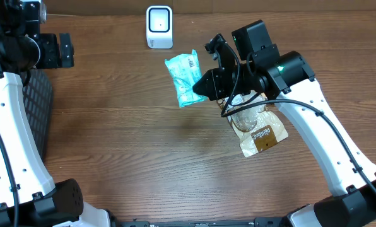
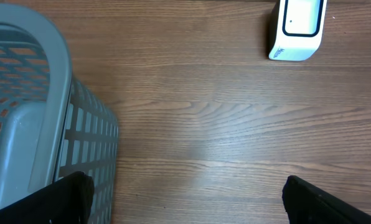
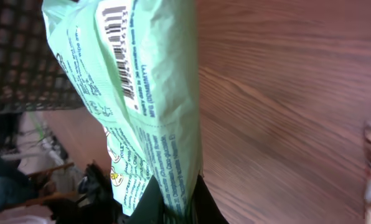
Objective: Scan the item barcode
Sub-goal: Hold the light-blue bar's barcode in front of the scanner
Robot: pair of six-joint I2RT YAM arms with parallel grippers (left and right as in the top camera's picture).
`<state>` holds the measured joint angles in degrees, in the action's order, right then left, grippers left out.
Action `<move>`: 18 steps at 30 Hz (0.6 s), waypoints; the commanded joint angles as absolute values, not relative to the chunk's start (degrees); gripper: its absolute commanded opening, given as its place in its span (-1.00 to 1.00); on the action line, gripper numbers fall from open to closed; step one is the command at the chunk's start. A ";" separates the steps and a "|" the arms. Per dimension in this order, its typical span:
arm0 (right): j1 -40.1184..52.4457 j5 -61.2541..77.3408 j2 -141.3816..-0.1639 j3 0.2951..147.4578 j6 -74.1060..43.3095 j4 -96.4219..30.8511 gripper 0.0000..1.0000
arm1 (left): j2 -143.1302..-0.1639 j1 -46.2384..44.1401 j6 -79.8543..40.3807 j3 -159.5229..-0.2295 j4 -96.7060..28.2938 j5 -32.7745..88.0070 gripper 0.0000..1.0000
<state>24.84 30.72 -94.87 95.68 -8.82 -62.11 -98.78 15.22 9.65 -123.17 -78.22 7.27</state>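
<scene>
The item is a pale green crinkled packet (image 1: 183, 79) with small dark print and a barcode (image 1: 192, 61) near its upper end. It is lifted clear of the bench (image 1: 125, 145), just below and to the right of the white scanner (image 1: 159, 26), and is pinched at its lower right end by the right tool (image 1: 204, 85), which is closed on it. In the right wrist view the barcode (image 3: 120, 31) runs lengthwise down the packet's (image 3: 148, 93) upper half. At the left edge stands a grey slatted basket (image 1: 40, 101) – its inside cannot be made out. Above it the left tool (image 1: 65, 50) hangs with its jaws spread wide, holding nothing. A brown and clear snack bag (image 1: 260, 132) lies under the right arm – apart from the packet.
</scene>
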 commanded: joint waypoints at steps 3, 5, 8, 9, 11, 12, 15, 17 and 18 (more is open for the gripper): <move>25.12 19.90 -94.91 105.97 -11.18 -67.26 -0.93 | -98.96 15.35 10.74 -124.33 -78.17 7.25 0.99; 25.12 16.29 -97.49 112.01 -11.09 -70.87 -0.93 | -98.96 15.35 10.72 -124.33 -78.17 7.25 0.99; 25.26 12.56 -102.69 122.39 -9.80 -76.23 -0.93 | -98.96 15.35 10.74 -124.33 -78.17 7.25 0.99; 25.45 11.18 -104.57 125.86 -9.10 -77.47 -0.93 | -98.96 15.35 10.72 -124.33 -78.17 7.25 0.99; 26.17 6.96 -108.05 132.05 -8.49 -78.67 -0.93 | -98.96 15.35 10.74 -124.33 -78.17 7.25 0.99; 26.76 3.64 -109.75 134.76 -8.47 -78.54 -0.93 | -98.96 15.35 10.72 -124.33 -78.15 7.25 0.99; 28.84 -7.31 -112.97 137.60 -5.78 -75.53 -0.92 | -98.96 15.35 10.74 -124.33 -78.17 7.25 0.99; 30.33 -15.81 -114.72 137.58 -3.88 -71.83 -0.92 | -98.96 15.35 10.74 -124.33 -78.17 7.25 0.99; 31.16 -20.36 -115.87 137.58 -2.48 -69.60 -0.92 | -98.96 15.35 10.72 -124.33 -78.17 7.25 0.99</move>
<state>29.04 -3.90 -113.36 135.81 -6.48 -72.47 -98.78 15.22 9.65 -123.17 -78.22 7.29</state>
